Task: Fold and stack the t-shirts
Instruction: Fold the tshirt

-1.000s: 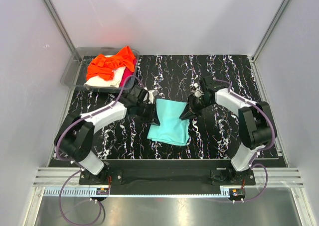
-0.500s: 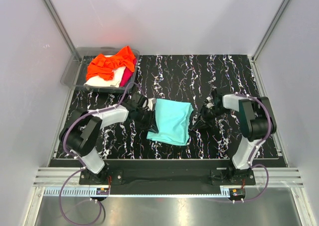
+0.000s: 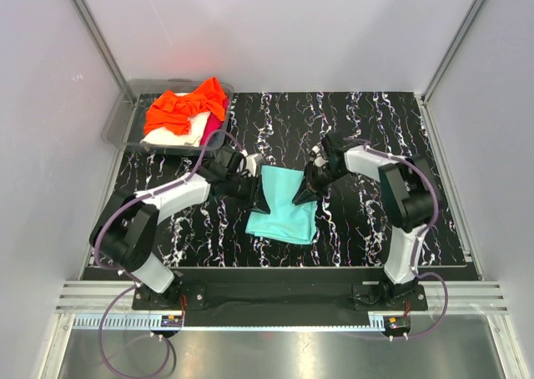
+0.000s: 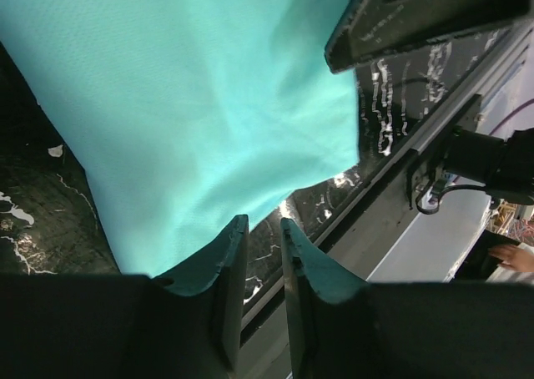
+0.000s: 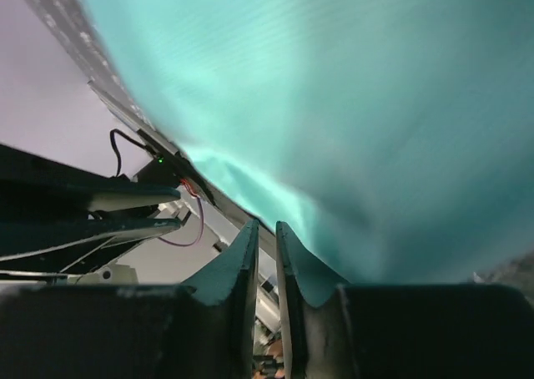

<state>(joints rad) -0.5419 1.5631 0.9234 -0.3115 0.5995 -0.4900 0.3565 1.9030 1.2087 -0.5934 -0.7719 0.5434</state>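
Two YAM arms work a turquoise-teal t-shirt [image 3: 284, 219] at mid-table. The left gripper [image 3: 261, 204] sits at its left side edge & the right gripper [image 3: 297, 199] over its right side, facing each other across the cloth.

The shirt lies as a narrow panel on the black marbled table [image 3: 375, 137], btwn the two arms. It looks part-folded, w/ no sleeves showing. That spot is prob. chosen because both arms reach it equally.

Wrist cams show each pair of fingers [image 4: 227, 270] all but closed, w/ only a thin slit btwn them & the tips hovering above the teal fabric. No cloth looks nipped there in these views. The mirrored stance seems meant to handle both sides at once, so the next fold comes out square, not skewed.

At back left, a grey tray [image 3: 117, 127] holds the rest. An orange shirt [image 3: 185, 108] is crumpled on top, a cream-white shirt [image 3: 188, 133] lies under it & a magenta-red shirt [image 3: 217, 127] peeks out at the right. All three sit well apart from the teal one, apparently kept out of the working area.

Judged stage: one shirt partway folded, three unfolded, no stack begun. Risk, if the hold's shallow: thin knit slips free on one side & the panel twists.
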